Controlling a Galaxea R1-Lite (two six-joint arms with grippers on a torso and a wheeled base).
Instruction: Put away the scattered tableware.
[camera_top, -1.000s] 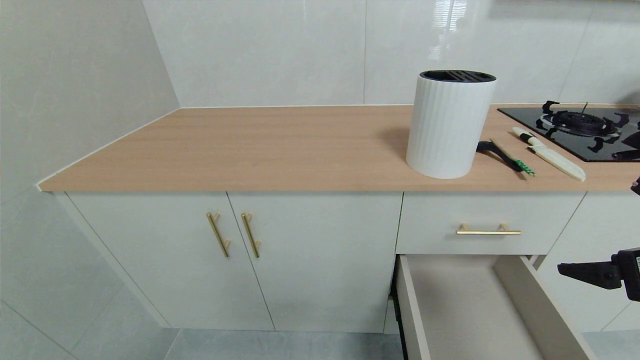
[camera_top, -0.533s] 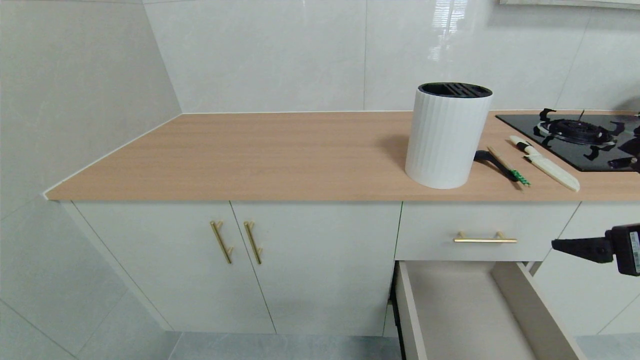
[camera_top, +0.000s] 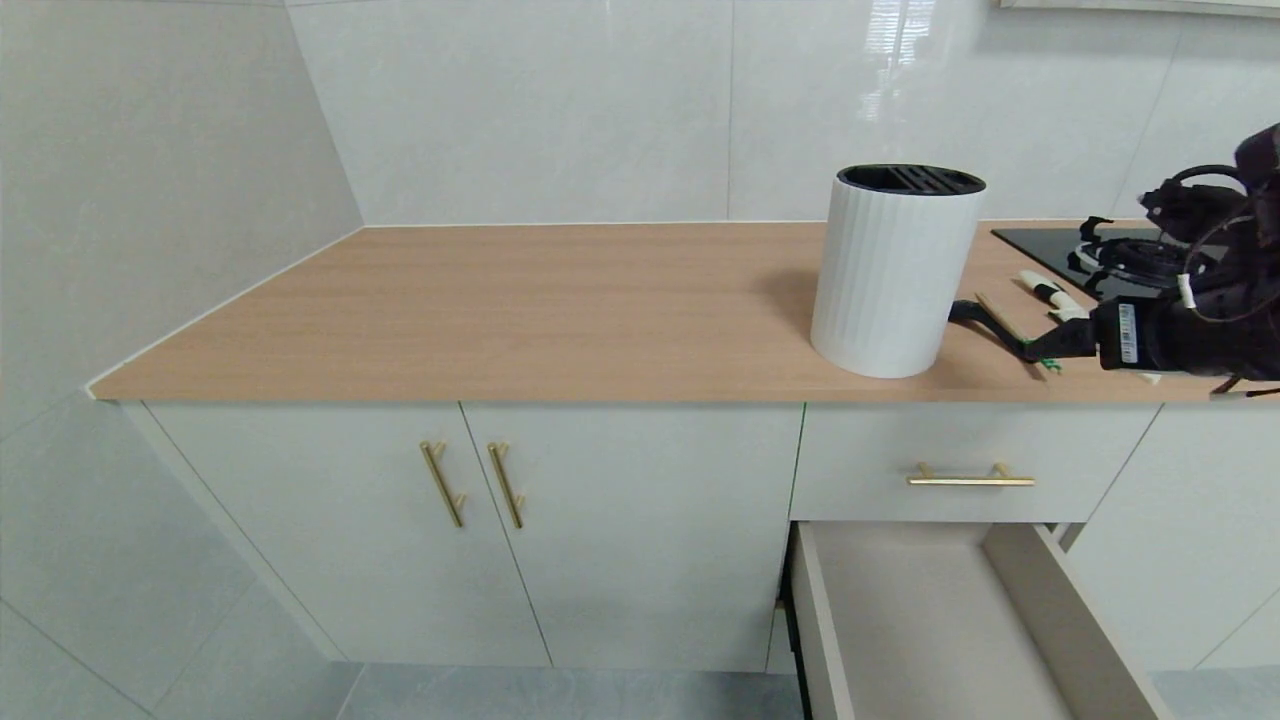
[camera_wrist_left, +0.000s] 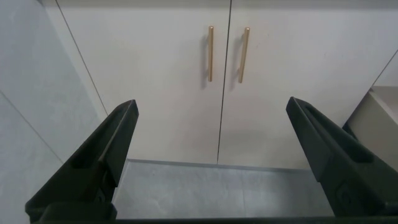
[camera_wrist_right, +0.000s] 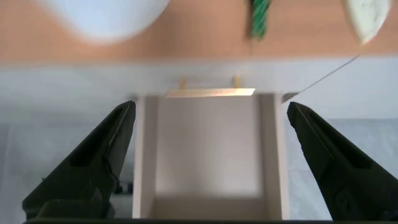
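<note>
On the wooden counter (camera_top: 520, 300), right of a white ribbed holder (camera_top: 893, 270), lie a black-handled utensil (camera_top: 972, 313), chopsticks with a green end (camera_top: 1047, 360) and a white knife (camera_top: 1048, 292). My right gripper (camera_top: 1060, 340) hovers at the counter's front edge just above them, open and holding nothing. From its wrist I see the green chopstick end (camera_wrist_right: 260, 15), the knife tip (camera_wrist_right: 367, 15) and the open drawer (camera_wrist_right: 208, 155) below my right gripper (camera_wrist_right: 210, 109). My left gripper (camera_wrist_left: 211, 106) is open low in front of the cupboard doors (camera_wrist_left: 224, 81).
The lower drawer (camera_top: 930, 620) stands pulled out under a shut drawer with a gold handle (camera_top: 970, 480). A black gas hob (camera_top: 1120, 255) sits at the counter's right end. Tiled walls close the back and left. The left cupboard doors carry gold handles (camera_top: 440, 483).
My right arm has risen from beside the open drawer up to counter height and moved in over the utensils. The head camera shifted slightly early on.
</note>
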